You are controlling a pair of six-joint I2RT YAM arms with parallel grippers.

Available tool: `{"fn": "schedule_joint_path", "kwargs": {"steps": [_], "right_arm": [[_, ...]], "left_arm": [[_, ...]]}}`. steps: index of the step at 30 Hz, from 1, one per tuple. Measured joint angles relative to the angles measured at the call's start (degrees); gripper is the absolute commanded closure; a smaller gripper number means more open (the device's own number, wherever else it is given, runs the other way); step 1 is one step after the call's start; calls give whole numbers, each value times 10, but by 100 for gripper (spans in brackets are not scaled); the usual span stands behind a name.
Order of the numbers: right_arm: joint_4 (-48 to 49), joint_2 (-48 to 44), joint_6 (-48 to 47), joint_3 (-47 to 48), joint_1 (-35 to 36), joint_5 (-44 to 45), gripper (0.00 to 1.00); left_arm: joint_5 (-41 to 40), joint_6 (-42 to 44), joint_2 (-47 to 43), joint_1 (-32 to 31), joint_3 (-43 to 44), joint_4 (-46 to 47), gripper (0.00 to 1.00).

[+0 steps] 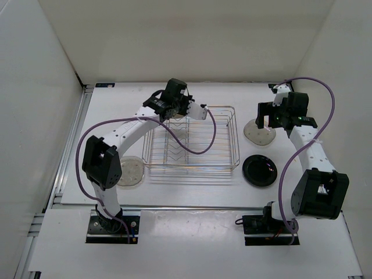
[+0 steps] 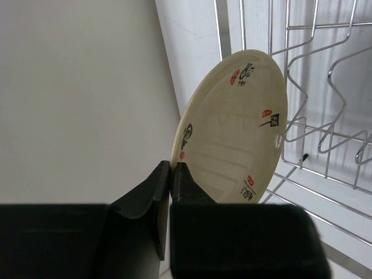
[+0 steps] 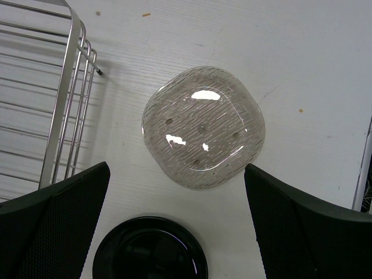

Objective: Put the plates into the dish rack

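At the far side of the dish rack (image 1: 221,139), the left tool (image 2: 171,174) was clamped on the rim of the yellow plate (image 2: 232,128), tilted on edge; the right tool (image 3: 176,174), wide open and empty, hung above the clear plate (image 3: 203,125) on the bench (image 3: 302,58)

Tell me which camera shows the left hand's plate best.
Left wrist view: the yellow plate is in the centre, printed face visible, rim pinched by the left hand. Top view shows only a pale sliver at the dish rack. Right wrist view misses it.
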Motion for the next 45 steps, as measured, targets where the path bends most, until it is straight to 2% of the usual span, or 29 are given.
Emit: {"fn": "schedule_joint_path", "kwargs": {"steps": [19, 34, 45], "right_arm": [[0, 0, 0, 0, -6, -1, 0], [0, -1, 0, 0, -20, -14, 0], [0, -2, 0, 0, -33, -29, 0]], "left_arm": [[1, -7, 31, -32, -22, 5, 90], [-5, -38, 38, -34, -46, 20, 90], [-28, -65, 53, -34, -46, 35, 80]]}}
